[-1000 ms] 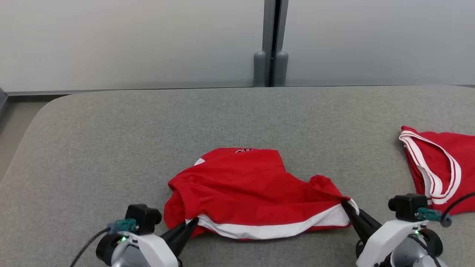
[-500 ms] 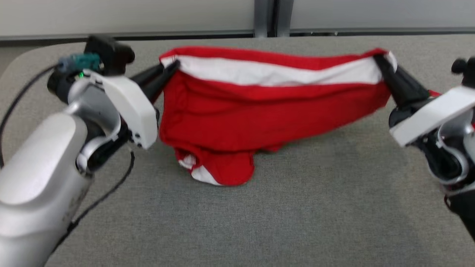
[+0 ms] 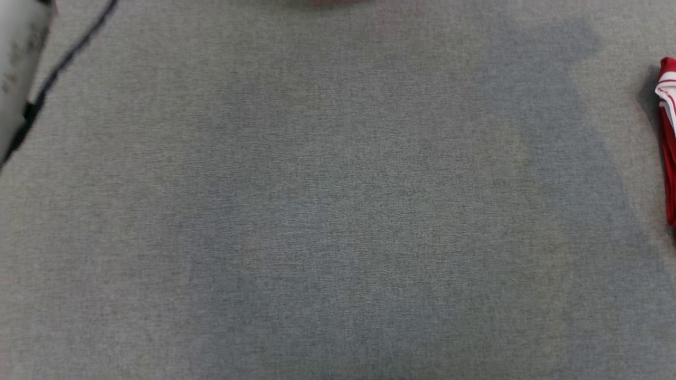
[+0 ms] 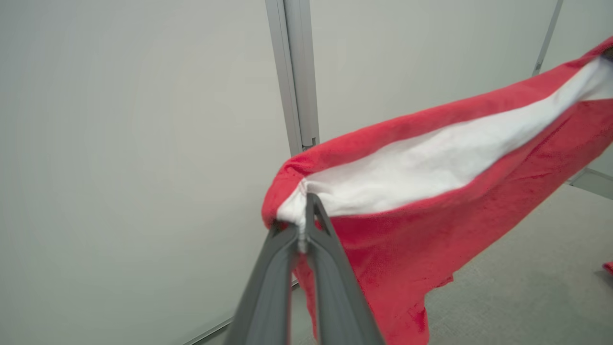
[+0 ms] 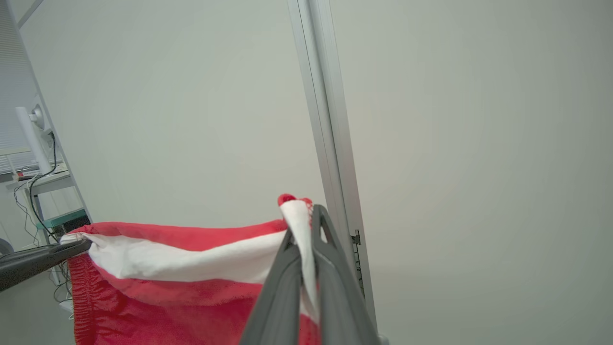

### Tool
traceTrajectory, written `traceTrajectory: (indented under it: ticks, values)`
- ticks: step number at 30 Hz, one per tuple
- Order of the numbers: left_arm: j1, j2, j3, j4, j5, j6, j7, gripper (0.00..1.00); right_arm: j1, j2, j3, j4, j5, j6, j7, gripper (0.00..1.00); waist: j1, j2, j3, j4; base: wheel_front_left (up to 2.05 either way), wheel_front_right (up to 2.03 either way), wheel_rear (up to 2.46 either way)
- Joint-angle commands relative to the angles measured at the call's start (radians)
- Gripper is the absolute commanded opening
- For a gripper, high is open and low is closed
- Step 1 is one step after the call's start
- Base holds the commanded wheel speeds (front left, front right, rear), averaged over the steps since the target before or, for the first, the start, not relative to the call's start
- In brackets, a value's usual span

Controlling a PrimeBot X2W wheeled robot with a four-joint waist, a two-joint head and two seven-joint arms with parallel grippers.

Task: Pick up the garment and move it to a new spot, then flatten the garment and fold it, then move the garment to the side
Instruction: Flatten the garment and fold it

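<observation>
Surface [image 3: 338,211] grey, walls [image 5: 479,143] pale.

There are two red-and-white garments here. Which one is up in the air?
The garment stretched between the left claw and right claw, each pinching its white band. The other garment lies on the grey surface.

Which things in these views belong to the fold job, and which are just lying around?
In the job:
- red garment, white-banded, hanging stretched between both grippers
- left gripper, shut on one end of the band
- right gripper, shut on the other end
- grey table, where it gets laid

Lying about:
- second red-and-white garment at the table's right edge
- black cable, upper left
</observation>
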Motion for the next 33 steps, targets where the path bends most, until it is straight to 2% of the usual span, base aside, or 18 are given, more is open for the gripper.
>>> traceTrajectory:
  ticks: [1,5,8,16,17,22,26,33]
  values:
    - [-0.056,-0.008,0.007,0.029,-0.024,-0.001,-0.044,0.00,-0.058,-0.014,0.009,0.026,-0.002,0.000,-0.040,0.00,0.0000,0.0000,0.019,-0.018,0.00,0.00,0.00]
    - [-0.106,-0.008,-0.051,0.082,-0.062,-0.001,-0.092,0.00,-0.140,-0.020,0.036,0.093,-0.011,0.000,-0.088,0.00,0.0000,0.0000,0.022,-0.024,0.00,0.00,0.00]
    - [-0.081,-0.011,-0.119,0.070,-0.125,-0.001,-0.124,0.00,-0.131,-0.023,0.084,0.122,-0.009,0.000,-0.099,0.00,0.0000,0.0000,0.024,-0.023,0.00,0.00,0.00]
    - [0.096,0.069,-0.379,-0.017,-0.298,-0.001,-0.154,0.00,0.065,-0.058,0.273,0.107,0.079,0.000,-0.099,0.00,0.0000,0.0000,-0.019,-0.021,0.00,0.00,0.00]
    - [0.096,0.069,-0.379,-0.017,-0.298,-0.001,-0.154,0.00,0.065,-0.058,0.273,0.107,0.079,0.000,-0.099,0.00,0.0000,0.0000,-0.019,-0.021,0.00,0.00,0.00]
    - [0.214,0.140,-0.502,-0.121,-0.417,-0.001,-0.171,0.00,0.211,-0.113,0.377,0.021,0.177,0.000,-0.080,0.00,0.0000,0.0000,-0.089,-0.024,0.00,0.00,0.00]
    - [0.324,0.198,-0.558,-0.212,-0.510,-0.001,-0.133,0.00,0.311,-0.183,0.441,-0.038,0.245,0.000,-0.044,0.00,0.0000,0.0000,-0.168,-0.028,0.00,0.00,0.00]
    - [0.498,0.308,-0.588,-0.375,-0.652,-0.001,0.012,0.00,0.471,-0.279,0.515,-0.121,0.370,0.000,0.042,0.00,0.0000,0.0000,-0.309,-0.042,0.00,0.00,0.00]
